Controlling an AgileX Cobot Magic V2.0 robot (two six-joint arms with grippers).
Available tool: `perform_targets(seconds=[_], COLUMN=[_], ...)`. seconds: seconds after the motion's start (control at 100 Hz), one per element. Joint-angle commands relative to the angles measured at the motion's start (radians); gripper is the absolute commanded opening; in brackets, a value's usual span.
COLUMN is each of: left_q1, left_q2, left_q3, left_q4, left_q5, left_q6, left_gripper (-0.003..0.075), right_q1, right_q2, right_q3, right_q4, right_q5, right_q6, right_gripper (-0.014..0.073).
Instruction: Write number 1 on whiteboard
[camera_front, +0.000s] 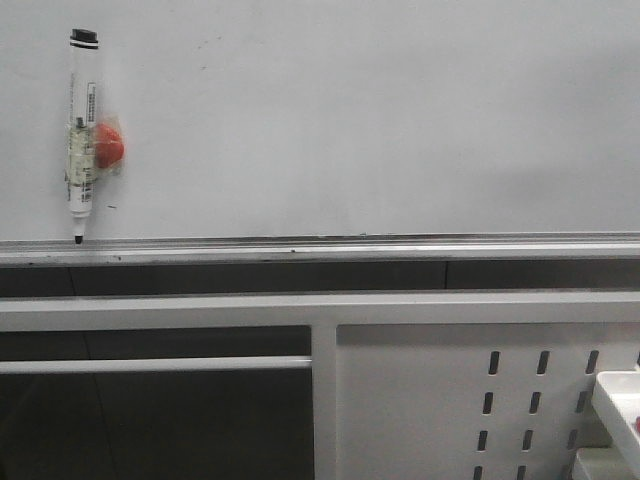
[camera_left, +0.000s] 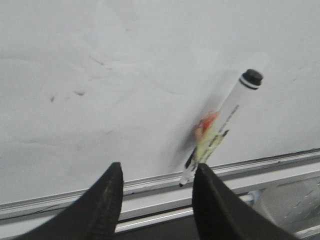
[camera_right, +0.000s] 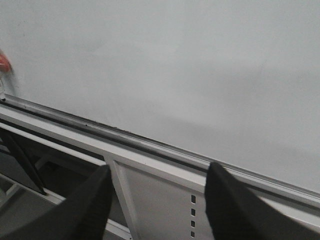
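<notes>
The whiteboard (camera_front: 350, 120) fills the upper front view, with its silver rail (camera_front: 320, 245) along the lower edge. No number 1 shows on it. A white marker (camera_front: 82, 140) with a black top end hangs upright on the board at the far left, tip down at the rail, a red blob (camera_front: 110, 145) beside it. Neither gripper shows in the front view. My left gripper (camera_left: 159, 167) is open and empty, a short way from the marker (camera_left: 225, 120), which stands just past one finger. My right gripper (camera_right: 159, 167) is open and empty, facing the board (camera_right: 175, 60) and rail.
Below the rail stands a white metal frame with a panel of slotted holes (camera_front: 420, 400), also in the right wrist view (camera_right: 160, 205). A white tray corner (camera_front: 620, 400) shows at the lower right. Faint small specks (camera_left: 79, 93) mark the board.
</notes>
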Motion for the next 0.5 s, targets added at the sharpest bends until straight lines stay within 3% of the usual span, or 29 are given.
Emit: perform_targets(seconds=[0.0, 0.16, 0.49], left_q1=[-0.049, -0.15, -0.178], left_q2=[0.007, 0.068, 0.357], left_q3=[0.01, 0.079, 0.078], left_q4=[-0.022, -0.022, -0.053], left_q5=[-0.154, -0.316, -0.57], left_q6=[-0.012, -0.01, -0.004], left_gripper=[0.0313, 0.0414, 0.041], right_q1=[-0.001, -0.001, -0.001], right_q2=[0.013, 0.013, 0.013], right_q3=[-0.037, -0.037, -0.037], right_q4=[-0.01, -0.01, -0.01], right_q5=[-0.085, -0.088, -0.088], right_q6=[-0.009, -0.009, -0.009], right_gripper=[0.0371, 0.0371, 0.0371])
